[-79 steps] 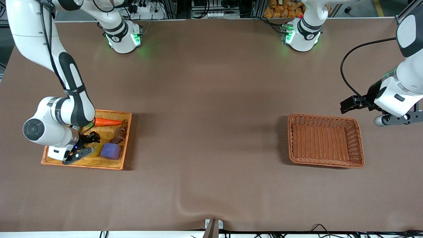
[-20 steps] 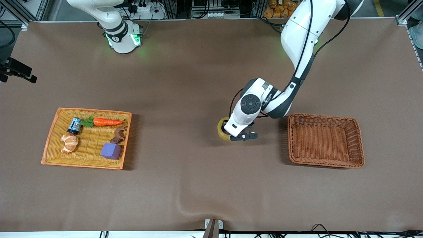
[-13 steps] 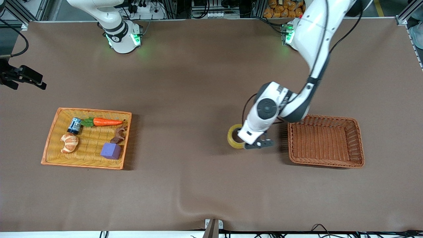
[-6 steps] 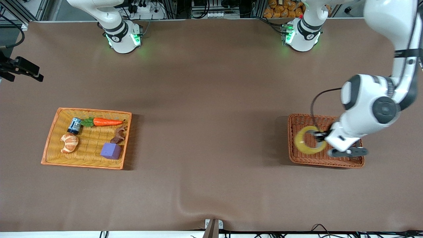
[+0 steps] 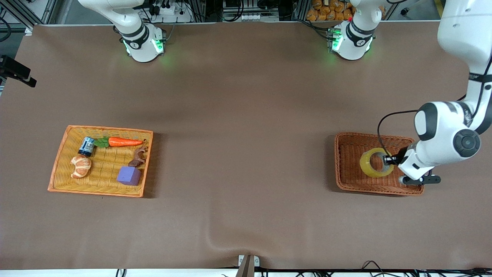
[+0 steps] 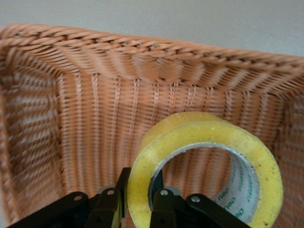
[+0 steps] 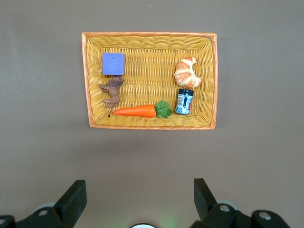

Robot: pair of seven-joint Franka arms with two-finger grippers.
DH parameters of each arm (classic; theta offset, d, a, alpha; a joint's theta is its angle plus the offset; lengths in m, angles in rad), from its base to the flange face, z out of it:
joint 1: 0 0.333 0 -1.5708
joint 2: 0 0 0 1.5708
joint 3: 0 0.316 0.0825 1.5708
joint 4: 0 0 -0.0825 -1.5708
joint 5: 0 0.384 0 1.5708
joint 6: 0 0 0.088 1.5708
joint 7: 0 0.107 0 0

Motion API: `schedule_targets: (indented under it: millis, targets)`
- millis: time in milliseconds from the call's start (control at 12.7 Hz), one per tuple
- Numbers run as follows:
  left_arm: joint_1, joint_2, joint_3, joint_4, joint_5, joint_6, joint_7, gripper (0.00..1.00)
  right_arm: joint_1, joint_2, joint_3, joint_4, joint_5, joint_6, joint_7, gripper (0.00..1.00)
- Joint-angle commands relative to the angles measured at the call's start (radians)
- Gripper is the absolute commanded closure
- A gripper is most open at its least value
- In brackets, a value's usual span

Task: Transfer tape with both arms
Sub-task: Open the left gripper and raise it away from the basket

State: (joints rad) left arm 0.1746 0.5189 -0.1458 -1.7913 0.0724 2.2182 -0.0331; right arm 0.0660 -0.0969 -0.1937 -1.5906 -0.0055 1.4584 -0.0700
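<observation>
Front view: my left end effector (image 5: 386,161) pinches the tape (image 5: 376,162) over the brown wicker basket (image 5: 348,184).
My right end effector (image 7: 137,199), fingers spread, waits high above the orange tray (image 7: 213,80) holding croissant (image 7: 188,72), carrot (image 7: 135,110) and purple block (image 7: 113,63).

This place looks like a robot laboratory. Two white robot arms (image 5: 449,130) are fixed by their bases (image 5: 144,44) on a big table (image 5: 238,115) with a brown cover. Along the edge of the table by the bases there are metal frames (image 5: 200,9), power strips (image 5: 169,9) and many cables (image 5: 369,265).
</observation>
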Motion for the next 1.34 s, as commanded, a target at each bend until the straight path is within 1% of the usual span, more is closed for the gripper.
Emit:
schedule_targets:
  millis: [0,157,236,315,394,472,551,709,787,866,945,1024,1102,1181,1260]
  targets:
    - [0.013,-0.002,-0.009,0.039,0.05,0.011,-0.002,0.0,-0.006,0.005,0.01,0.004,-0.017,-0.016,0.013,0.0]
    - [0.011,-0.046,-0.011,0.091,0.072,-0.009,-0.001,0.0,-0.008,0.009,0.01,0.004,-0.017,-0.021,0.015,0.0]
    - [0.011,-0.077,-0.012,0.124,0.075,-0.049,0.001,0.0,-0.005,0.011,0.01,0.009,-0.019,-0.021,0.004,0.0]
    - [0.008,-0.1,-0.017,0.179,0.075,-0.111,0.007,0.0,0.001,0.011,0.01,0.011,-0.024,-0.021,0.002,0.0]
    - [0.005,-0.132,-0.021,0.244,0.072,-0.209,0.012,0.0,0.003,0.011,0.011,0.009,-0.024,-0.021,0.009,0.0]
    - [0.003,-0.163,-0.055,0.294,0.058,-0.306,0.009,0.0,0.003,0.012,0.01,0.009,-0.024,-0.02,0.01,0.0]
    - [0.009,-0.21,-0.098,0.315,0.056,-0.38,-0.007,0.0,0.003,0.012,0.01,0.009,-0.024,-0.02,0.009,0.0]
    - [0.011,-0.325,-0.11,0.31,0.056,-0.454,-0.025,0.0,0.0,0.012,0.01,0.009,-0.025,-0.017,0.007,0.0]
    - [0.006,-0.365,-0.115,0.309,0.055,-0.504,-0.03,0.0,0.0,0.012,0.01,0.009,-0.024,-0.016,0.009,0.0]
    - [0.009,-0.4,-0.124,0.308,0.041,-0.552,-0.048,0.0,0.0,0.012,0.01,0.008,-0.024,-0.016,0.01,0.0]
    - [0.011,-0.434,-0.127,0.303,0.003,-0.601,-0.079,0.0,0.0,0.012,0.01,0.009,-0.025,-0.016,0.007,0.0]
    - [0.009,-0.462,-0.127,0.296,-0.023,-0.636,-0.124,0.0,0.0,0.012,0.01,0.011,-0.027,-0.015,0.004,0.0]
    - [0.006,-0.473,-0.127,0.296,-0.031,-0.65,-0.123,0.0,-0.005,0.012,0.008,0.011,-0.027,-0.013,0.001,0.0]
    - [-0.016,-0.493,-0.12,0.29,-0.031,-0.655,-0.126,0.0,-0.003,0.012,0.008,0.011,-0.027,-0.012,0.001,0.0]
    - [-0.074,-0.502,-0.086,0.268,-0.033,-0.66,-0.146,0.0,0.001,0.012,0.01,0.011,-0.024,-0.012,0.009,0.0]
